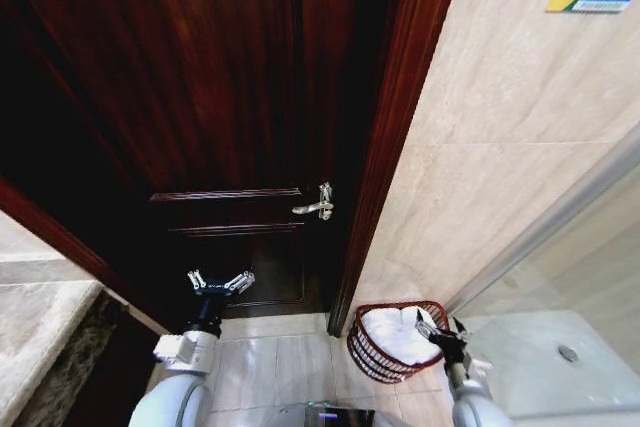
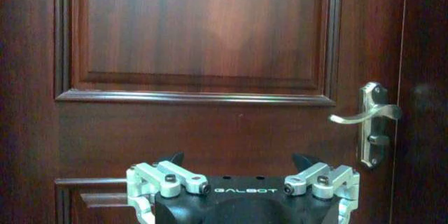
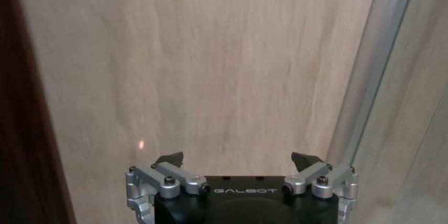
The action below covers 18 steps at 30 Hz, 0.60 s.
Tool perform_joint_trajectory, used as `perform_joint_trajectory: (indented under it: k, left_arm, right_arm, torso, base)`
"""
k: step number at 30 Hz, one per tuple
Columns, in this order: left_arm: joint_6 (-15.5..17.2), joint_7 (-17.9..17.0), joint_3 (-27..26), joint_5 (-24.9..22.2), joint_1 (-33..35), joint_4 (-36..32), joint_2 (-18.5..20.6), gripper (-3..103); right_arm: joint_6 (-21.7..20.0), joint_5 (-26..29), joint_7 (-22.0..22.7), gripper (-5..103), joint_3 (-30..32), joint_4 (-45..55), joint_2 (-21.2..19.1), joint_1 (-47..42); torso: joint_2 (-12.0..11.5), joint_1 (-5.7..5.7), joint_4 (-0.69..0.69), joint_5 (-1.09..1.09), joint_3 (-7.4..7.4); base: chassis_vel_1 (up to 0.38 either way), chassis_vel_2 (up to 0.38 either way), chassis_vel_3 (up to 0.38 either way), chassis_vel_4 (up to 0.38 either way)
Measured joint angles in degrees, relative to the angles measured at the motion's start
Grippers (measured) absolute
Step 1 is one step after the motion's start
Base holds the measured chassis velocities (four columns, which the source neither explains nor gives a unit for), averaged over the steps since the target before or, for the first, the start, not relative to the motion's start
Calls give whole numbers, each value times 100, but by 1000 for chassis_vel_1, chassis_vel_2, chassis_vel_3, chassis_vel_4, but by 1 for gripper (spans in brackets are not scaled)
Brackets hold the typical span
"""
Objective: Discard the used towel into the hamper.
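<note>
The hamper (image 1: 372, 349), a round dark red-brown openwork basket, stands on the floor by the door frame at the lower right. A white towel (image 1: 395, 335) lies bunched inside it. My right gripper (image 1: 440, 330) hovers open just above the hamper's right rim with nothing between its fingers; in the right wrist view the right gripper (image 3: 238, 158) faces the beige tiled wall. My left gripper (image 1: 220, 281) is raised, open and empty, in front of the dark wooden door; the left wrist view shows the left gripper (image 2: 238, 158) facing the door panel.
The dark wooden door (image 1: 200, 97) with a metal lever handle (image 1: 318, 207) stands straight ahead. A beige tiled wall (image 1: 500, 127) runs along the right. A glass shower partition (image 1: 560, 287) is at the far right and a stone counter edge (image 1: 40, 337) at the left.
</note>
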Motion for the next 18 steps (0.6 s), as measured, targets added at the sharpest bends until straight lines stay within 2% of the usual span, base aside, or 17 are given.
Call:
perform_joint_trajectory:
  k: [6, 7, 9, 13, 18]
  left_arm:
    - [0, 0, 0, 0, 0, 0, 1, 100]
    - [0, 0, 0, 0, 0, 0, 1, 100]
    - [0, 0, -1, 0, 0, 0, 1, 100]
    - [0, 0, -1, 0, 0, 0, 1, 100]
    - [0, 0, 0, 0, 0, 0, 1, 100]
  right_arm:
    - [721, -94, 0, 100, -188, 627, 91, -552]
    - [721, -94, 0, 100, -188, 627, 91, -552]
    - [1042, -109, 0, 100, -268, 828, 85, -724]
    - [1216, -105, 7, 100, -326, 1103, 76, -844]
    - [1227, -80, 4, 100, -333, 1305, 68, -833]
  torso:
    - [0, 0, 1, 1, 0]
    - [0, 0, 1, 1, 0]
    - [0, 0, 1, 2, 0]
    - [0, 0, 1, 1, 0]
    - [-1, 0, 1, 1, 0]
  base:
    - [0, 0, 0, 0]
    - [0, 0, 0, 0]
    - [0, 0, 0, 0]
    - [0, 0, 0, 0]
    - [0, 0, 0, 0]
